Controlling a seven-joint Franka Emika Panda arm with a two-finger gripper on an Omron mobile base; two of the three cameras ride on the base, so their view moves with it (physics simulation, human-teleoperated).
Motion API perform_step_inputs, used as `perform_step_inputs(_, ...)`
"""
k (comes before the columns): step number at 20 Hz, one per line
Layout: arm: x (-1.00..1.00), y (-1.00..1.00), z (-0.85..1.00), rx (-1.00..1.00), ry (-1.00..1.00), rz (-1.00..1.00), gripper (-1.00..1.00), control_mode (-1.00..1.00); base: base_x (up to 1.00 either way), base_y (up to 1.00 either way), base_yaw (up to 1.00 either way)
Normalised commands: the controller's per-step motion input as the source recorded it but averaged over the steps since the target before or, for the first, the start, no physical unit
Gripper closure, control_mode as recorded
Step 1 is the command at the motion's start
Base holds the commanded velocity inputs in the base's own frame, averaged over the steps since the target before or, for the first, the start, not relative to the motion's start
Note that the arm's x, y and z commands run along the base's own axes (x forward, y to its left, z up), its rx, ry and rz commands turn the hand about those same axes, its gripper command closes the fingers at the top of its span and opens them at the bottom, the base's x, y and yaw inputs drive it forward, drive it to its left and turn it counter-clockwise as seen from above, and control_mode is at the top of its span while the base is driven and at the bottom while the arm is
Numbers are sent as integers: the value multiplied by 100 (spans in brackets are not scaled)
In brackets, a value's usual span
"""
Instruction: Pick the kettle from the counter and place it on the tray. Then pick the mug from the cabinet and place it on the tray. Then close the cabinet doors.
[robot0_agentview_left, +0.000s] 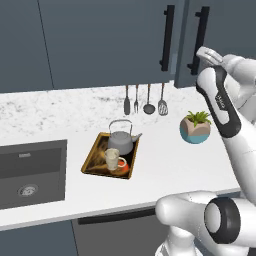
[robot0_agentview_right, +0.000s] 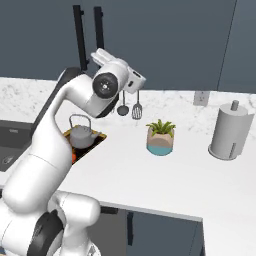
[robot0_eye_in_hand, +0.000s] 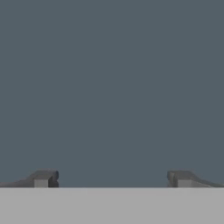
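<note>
The tray (robot0_agentview_left: 90, 156) lies on the counter (robot0_agentview_left: 165, 160), right of the sink. On it stand the grey kettle (robot0_agentview_left: 120, 142) at the back and the cream mug (robot0_agentview_left: 112, 159) in front. The kettle (robot0_agentview_right: 81, 135) also shows behind my arm. Above, the two cabinet doors show their black bar handles, left (robot0_agentview_left: 167, 37) and right (robot0_agentview_left: 200, 40). My gripper (robot0_agentview_left: 203, 50) is raised against the right door, just right of its handle (robot0_agentview_right: 98, 30). In the hand view my gripper (robot0_eye_in_hand: 112, 179) is open, its fingertips (robot0_eye_in_hand: 43, 178) wide apart with nothing between them, facing a flat slate-blue panel.
A dark sink basin (robot0_agentview_left: 30, 172) sits at the left. Utensils (robot0_agentview_left: 145, 100) hang on the back wall. A teal plant pot (robot0_agentview_left: 196, 127) stands right of the tray, and a paper-towel roll (robot0_agentview_right: 227, 132) further right near a wall outlet (robot0_agentview_right: 201, 98).
</note>
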Motion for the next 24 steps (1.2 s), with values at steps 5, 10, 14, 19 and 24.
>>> perform_step_inputs(5,42,-6,-3,-22,16,-19,-100,-100,0,0,0)
perform_step_inputs(10,74,0,-15,-15,11,-16,-100,-100,0,0,0)
perform_step_inputs(14,50,-10,-17,-15,11,-14,-100,-100,0,0,0)
perform_step_inputs(19,28,-19,-21,-18,7,-13,-100,-100,0,0,0)
perform_step_inputs(24,7,-21,-10,-9,6,-8,-100,-100,0,0,0)
